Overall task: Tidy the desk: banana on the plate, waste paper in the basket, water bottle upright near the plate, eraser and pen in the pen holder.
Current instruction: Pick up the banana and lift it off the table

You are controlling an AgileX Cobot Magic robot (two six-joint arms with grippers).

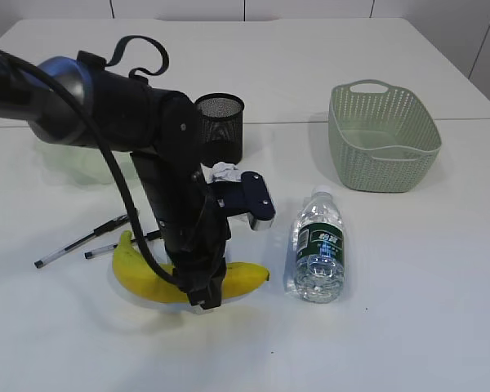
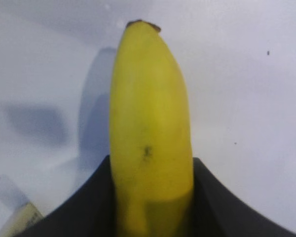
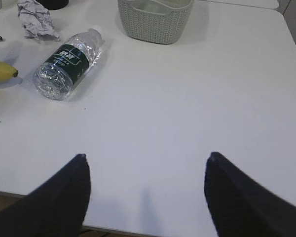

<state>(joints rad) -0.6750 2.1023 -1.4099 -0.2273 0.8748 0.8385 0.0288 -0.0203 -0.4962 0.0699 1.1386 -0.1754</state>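
Note:
The yellow banana [image 1: 144, 276] is just above the white desk [image 1: 408, 327]. My left gripper [image 1: 204, 296] lifts it by its middle. In the left wrist view both black fingers press the banana's [image 2: 150, 108] sides, so the left gripper [image 2: 151, 159] is shut on it. A pale yellow eraser [image 2: 19, 221] peeks in at the lower left edge. The water bottle [image 1: 318, 249] lies on its side to the right of the banana. My right gripper [image 3: 147, 156] hovers open and empty over bare desk near the front edge. The plate [image 1: 75, 167] shows faintly behind the left arm.
The sage green basket [image 1: 384, 139] stands at the back right. The black mesh pen holder [image 1: 220, 126] is behind the left arm, with crumpled waste paper [image 1: 223, 171] in front of it. Two pens [image 1: 82, 243] lie left of the banana.

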